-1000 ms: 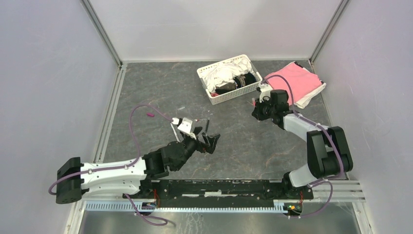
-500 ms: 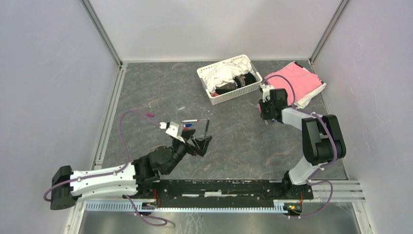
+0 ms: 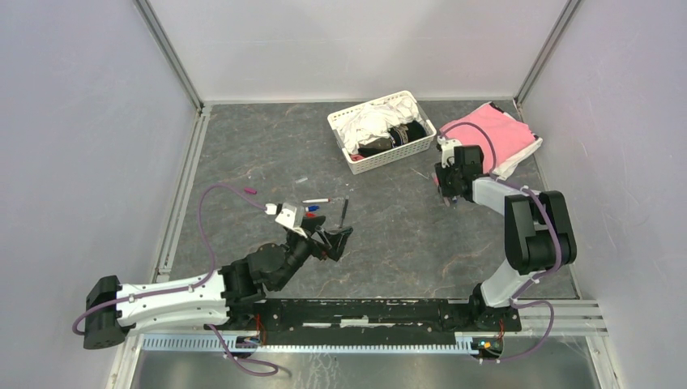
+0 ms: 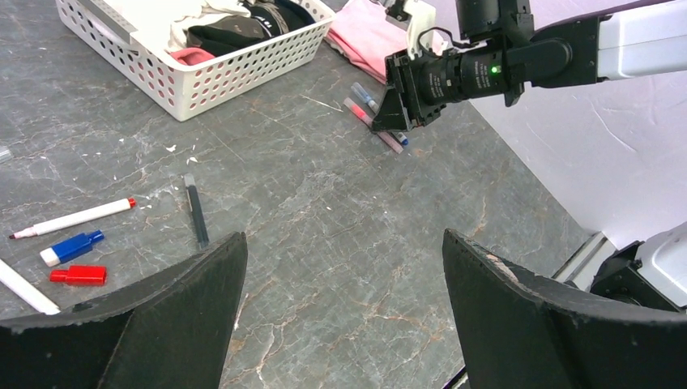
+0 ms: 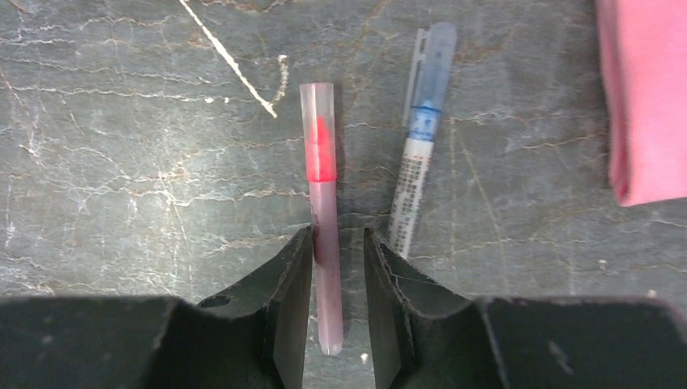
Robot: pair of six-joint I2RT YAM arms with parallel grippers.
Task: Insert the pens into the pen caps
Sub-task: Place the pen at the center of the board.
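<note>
In the right wrist view a pinkish pen [image 5: 322, 186] with a red tip inside its clear cap lies flat on the table. My right gripper [image 5: 338, 235] is open around the pen's rear end, with a gap on one side. A blue capped pen [image 5: 421, 154] lies just beside it. My left gripper [image 4: 342, 235] hangs wide open above bare table, holding nothing. Behind it lie a white pen with a red end [image 4: 73, 219], a dark pen [image 4: 194, 212], a blue cap [image 4: 73, 247] and a red cap [image 4: 78, 275].
A white basket [image 3: 381, 154] of clothes stands at the back centre. A folded pink cloth [image 3: 494, 134] lies at the back right, close to the right gripper [image 3: 445, 190]. Another white pen [image 4: 24, 285] pokes in at the left edge of the left wrist view.
The right gripper has shifted slightly right, toward the pink cloth. The left arm pulled back toward the near left, uncovering the pens and caps, then stayed still.
</note>
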